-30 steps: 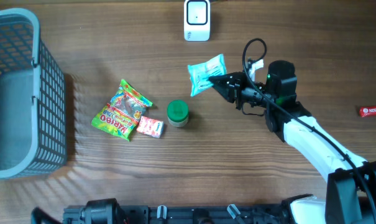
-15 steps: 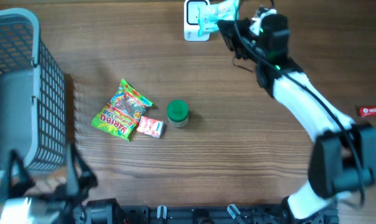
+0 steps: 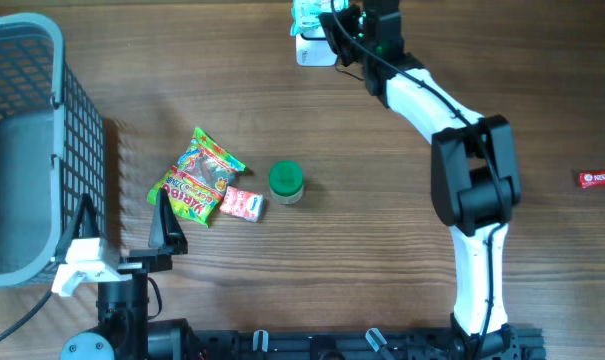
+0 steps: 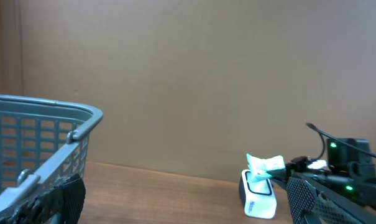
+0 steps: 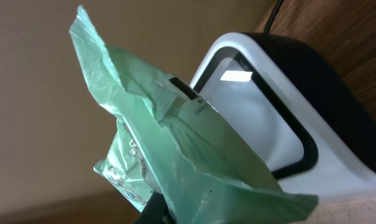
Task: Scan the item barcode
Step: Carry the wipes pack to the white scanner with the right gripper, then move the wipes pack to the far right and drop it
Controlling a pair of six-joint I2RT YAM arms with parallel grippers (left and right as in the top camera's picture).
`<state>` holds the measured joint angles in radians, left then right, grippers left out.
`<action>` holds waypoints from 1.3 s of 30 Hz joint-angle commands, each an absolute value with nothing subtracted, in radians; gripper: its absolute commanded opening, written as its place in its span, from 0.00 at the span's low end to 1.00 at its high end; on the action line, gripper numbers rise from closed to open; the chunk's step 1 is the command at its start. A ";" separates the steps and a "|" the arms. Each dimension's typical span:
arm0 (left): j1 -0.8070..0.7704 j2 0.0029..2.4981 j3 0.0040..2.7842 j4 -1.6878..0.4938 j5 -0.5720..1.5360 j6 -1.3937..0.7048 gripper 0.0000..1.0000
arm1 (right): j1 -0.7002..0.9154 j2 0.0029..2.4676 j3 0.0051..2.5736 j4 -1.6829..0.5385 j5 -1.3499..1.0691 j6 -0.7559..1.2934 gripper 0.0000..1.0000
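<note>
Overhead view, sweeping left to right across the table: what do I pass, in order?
grey basket → Haribo bag → pink candy pack → green-lidded jar → white scanner, with the green packet overlapping it → red wrapper
</note>
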<state>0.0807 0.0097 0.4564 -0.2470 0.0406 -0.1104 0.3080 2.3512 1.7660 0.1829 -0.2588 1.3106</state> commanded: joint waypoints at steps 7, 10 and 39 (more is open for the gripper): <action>0.085 0.006 0.450 -0.265 0.060 -0.109 1.00 | 0.303 2.384 1.855 0.023 -0.083 1.321 0.05; 0.085 0.006 0.450 -0.295 0.060 -0.110 1.00 | 0.302 2.384 1.906 -0.070 -0.041 1.319 0.05; 0.085 0.006 0.450 -0.450 0.076 -0.121 1.00 | 0.253 2.283 1.999 -0.542 0.030 1.343 0.04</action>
